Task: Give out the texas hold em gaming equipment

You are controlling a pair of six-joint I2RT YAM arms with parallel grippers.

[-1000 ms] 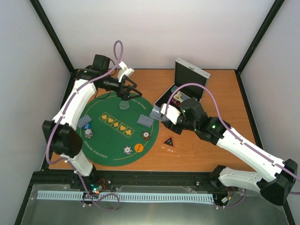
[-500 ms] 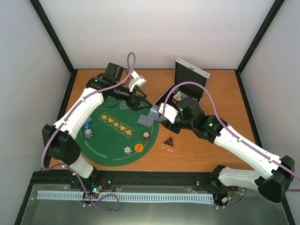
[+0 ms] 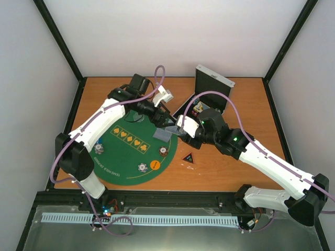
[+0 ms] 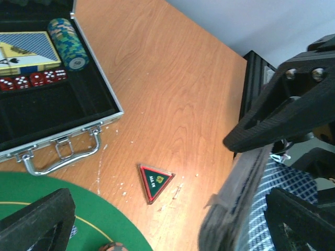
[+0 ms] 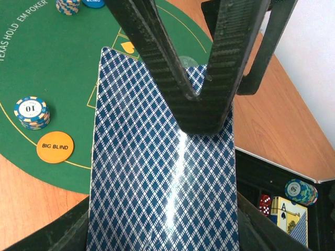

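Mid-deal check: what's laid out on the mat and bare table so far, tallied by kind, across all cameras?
Chip stacks: 3
Card piles: 2
Orange disc: 1
Blue disc: 1
Clear disc: 1
Black triangular marker: 1
Total: 9
Not counted: the card deck in the right gripper. The left arm hides part of the mat.

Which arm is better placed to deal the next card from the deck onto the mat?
Left. The left gripper is open at the deck, its jaws straddling it, with the green mat just beside it. The right gripper is shut on the deck, so it can only present it.
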